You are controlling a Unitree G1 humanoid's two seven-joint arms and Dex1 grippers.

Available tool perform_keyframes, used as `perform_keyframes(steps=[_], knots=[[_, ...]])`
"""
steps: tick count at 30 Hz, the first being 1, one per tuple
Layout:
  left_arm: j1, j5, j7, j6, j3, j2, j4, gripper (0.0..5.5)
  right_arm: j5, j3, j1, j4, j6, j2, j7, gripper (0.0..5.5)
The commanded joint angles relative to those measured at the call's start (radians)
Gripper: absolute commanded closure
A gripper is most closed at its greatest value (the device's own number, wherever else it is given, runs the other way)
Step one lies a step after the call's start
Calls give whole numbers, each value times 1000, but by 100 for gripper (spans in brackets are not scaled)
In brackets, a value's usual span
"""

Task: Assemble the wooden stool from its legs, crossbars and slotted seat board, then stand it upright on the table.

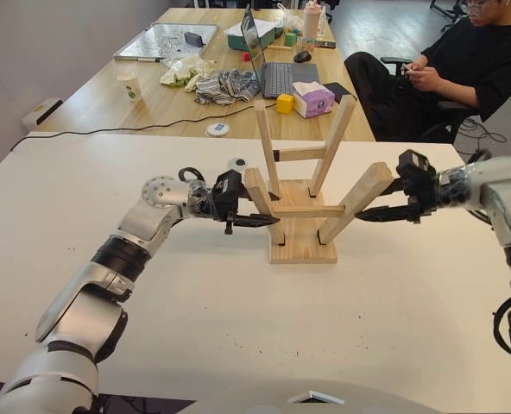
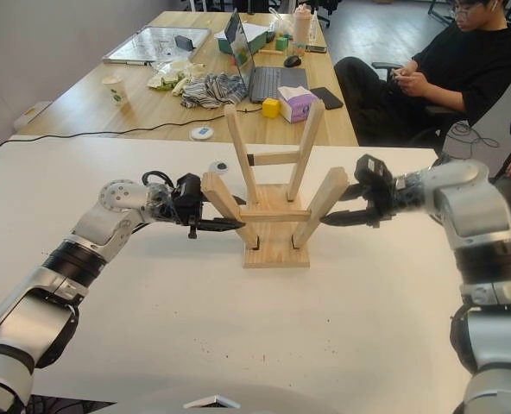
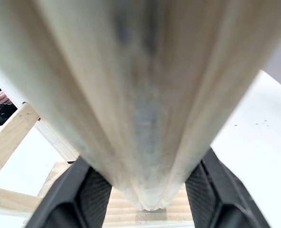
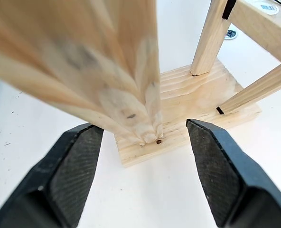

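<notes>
A white, smooth bench (image 1: 238, 345) runs across the foreground. Beyond its far edge stands a wood-grain table (image 1: 152, 103) with a laptop (image 1: 268, 65) on it.

The stool is upside down in the middle of the bench. Its flat, rectangular seat board (image 1: 303, 252) lies on the surface, well apart from the near and side edges and nearer the far one. Four square pale-wood legs splay upward from it. One crossbar (image 1: 300, 154) joins the far pair about midway up, and another (image 1: 307, 210) joins the near pair at about the same height.

The left gripper (image 1: 257, 222) comes in from the left and is clamped on the near left leg (image 1: 262, 203), about midway along its length. The left wrist view shows ribbed black pads (image 3: 90, 194) pressed against both sides of that leg.

The right gripper (image 1: 369, 212) is at the near right leg (image 1: 355, 203). In the right wrist view its fingers (image 4: 74, 175) stand wide apart: the leg is close to one, with a clear gap to the other. That view also shows the board's striped grain and a small dark hole by the leg's foot.
</notes>
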Motion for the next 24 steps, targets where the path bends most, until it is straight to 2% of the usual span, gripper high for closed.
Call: perform_keyframes(steps=[1, 4, 9, 11, 18, 22, 24], knots=[[179, 554, -123, 303, -509, 7, 159, 348, -111, -27, -566, 192, -232, -78, 58, 235], [144, 531, -131, 336, -520, 17, 114, 348, -188, 17, -599, 319, -327, -93, 85, 235], [83, 450, -171, 473, -537, 112, -105, 348, -222, 82, -466, 426, -415, -141, 156, 235], [75, 428, -171, 513, -543, 148, -164, 348, -232, 63, -560, 545, -355, -131, 128, 235], [66, 385, -134, 586, -563, 170, -242, 348, -170, 98, -749, 665, -324, -170, 157, 120], [76, 385, -115, 593, -567, 169, -242, 348, -109, -32, -910, 677, -270, -54, 121, 73], [85, 384, -103, 594, -564, 169, -237, 348, -78, -19, -946, 572, -46, 22, 119, 73]])
